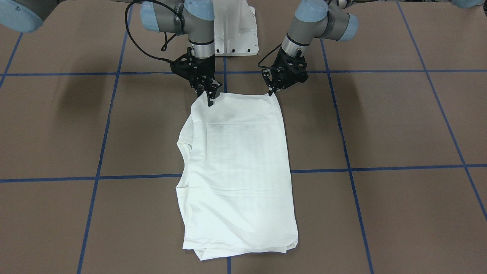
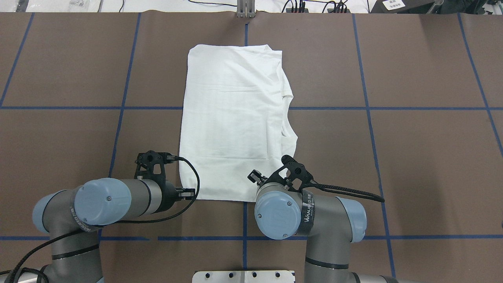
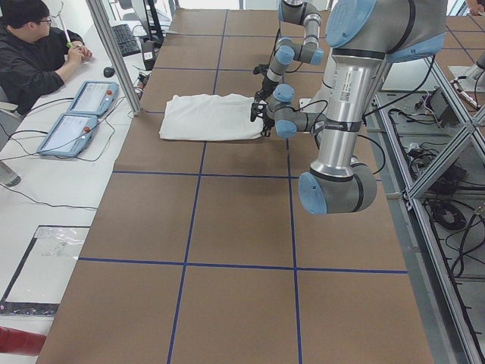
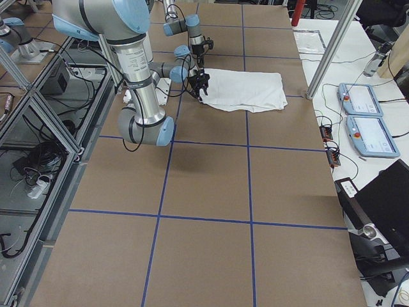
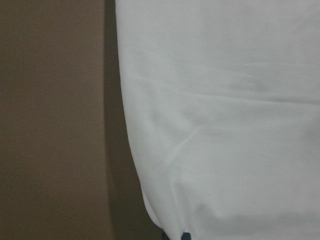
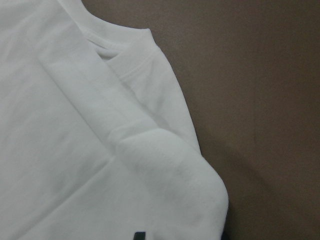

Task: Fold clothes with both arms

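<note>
The jaws of the left arm (image 1: 323, 19) are sitting drawn together on one near corner of the white T-shirt (image 1: 236, 163), apparently pinching it. The jaws of the right arm (image 1: 198, 19) are standing at the other near corner. The right wrist view is showing a thick fold of cloth bulging between two dark tips, and I cannot tell whether they are clamping it. Both wrists are pointing down at the edge closest to the robot.

Outward from there, the T-shirt is lying flat on the brown tabletop (image 1: 380, 125) as a long, narrow rectangle, running from between the arms toward the far edge. The sleeves are lying tucked in, and the ribbed neck (image 6: 125, 65) is showing along the side by the right arm.

Judging from this, the lengthwise folds are looking done. What is remaining is the crosswise fold, carrying the near edge over toward the far one, then releasing and perhaps smoothing.
</note>
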Robot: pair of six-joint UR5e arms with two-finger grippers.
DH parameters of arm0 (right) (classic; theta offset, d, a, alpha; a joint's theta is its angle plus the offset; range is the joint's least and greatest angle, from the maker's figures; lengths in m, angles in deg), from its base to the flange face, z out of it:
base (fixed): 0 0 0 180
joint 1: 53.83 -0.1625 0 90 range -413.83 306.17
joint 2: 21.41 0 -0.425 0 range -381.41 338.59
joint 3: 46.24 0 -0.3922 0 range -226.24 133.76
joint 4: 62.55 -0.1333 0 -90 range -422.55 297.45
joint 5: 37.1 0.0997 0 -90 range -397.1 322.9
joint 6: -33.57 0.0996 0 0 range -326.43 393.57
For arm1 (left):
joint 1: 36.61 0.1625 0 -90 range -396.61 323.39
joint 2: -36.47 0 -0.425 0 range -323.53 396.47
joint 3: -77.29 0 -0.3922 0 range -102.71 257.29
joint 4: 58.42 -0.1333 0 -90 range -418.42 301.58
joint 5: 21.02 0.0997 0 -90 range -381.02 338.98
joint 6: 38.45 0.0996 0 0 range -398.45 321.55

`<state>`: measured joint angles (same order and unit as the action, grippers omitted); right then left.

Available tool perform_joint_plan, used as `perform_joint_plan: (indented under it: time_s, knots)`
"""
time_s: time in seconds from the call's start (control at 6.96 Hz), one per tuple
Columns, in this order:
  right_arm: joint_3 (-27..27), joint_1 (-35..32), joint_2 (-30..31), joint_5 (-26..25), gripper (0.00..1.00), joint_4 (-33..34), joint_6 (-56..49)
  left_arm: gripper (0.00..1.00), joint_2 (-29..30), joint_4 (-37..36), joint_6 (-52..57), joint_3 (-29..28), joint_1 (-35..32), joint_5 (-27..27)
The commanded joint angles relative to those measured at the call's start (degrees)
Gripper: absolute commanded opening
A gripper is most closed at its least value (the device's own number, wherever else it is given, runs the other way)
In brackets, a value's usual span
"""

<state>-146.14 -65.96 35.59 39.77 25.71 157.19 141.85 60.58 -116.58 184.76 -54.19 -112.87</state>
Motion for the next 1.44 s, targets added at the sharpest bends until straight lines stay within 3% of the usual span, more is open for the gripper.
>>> perform_joint_plan:
  time_s: [0.0,0.14,0.29,0.57,0.86,1.01,1.15,1.29]
  knots:
    - [1.46,0.0,-1.01,-0.5,0.66,-0.02,-0.21,0.0,0.0,0.0,0.0,0.2,0.0,0.0]
    - [1.47,0.0,-1.01,-0.58,0.62,-0.11,0.05,0.0,-0.09,-0.09,0.09,0.37,-0.09,0.0]
    - [1.47,0.0,-1.1,-0.84,0.47,-0.46,0.4,0.0,0.0,-0.09,0.09,0.37,0.0,0.0]
    - [1.47,0.0,-1.1,-0.94,0.0,-0.72,1.37,0.0,0.0,0.0,0.09,0.55,0.0,0.0]
    - [0.51,-0.78,-0.93,-0.85,0.0,0.06,1.37,0.0,-0.09,-0.35,0.52,1.77,0.0,-0.53]
    - [-3.07,-1.49,0.03,-0.76,0.0,1.89,1.19,0.0,-0.44,-0.61,0.7,3.26,-0.17,-0.62]
    - [-12.24,-1.41,0.22,-0.5,0.0,11.83,1.28,0.0,0.0,-5.58,0.7,6.93,0.0,-0.96]
    - [-22.07,1.03,0.13,-0.41,0.0,22.37,2.06,0.0,-0.17,-11.89,0.44,14.1,0.0,-3.23]
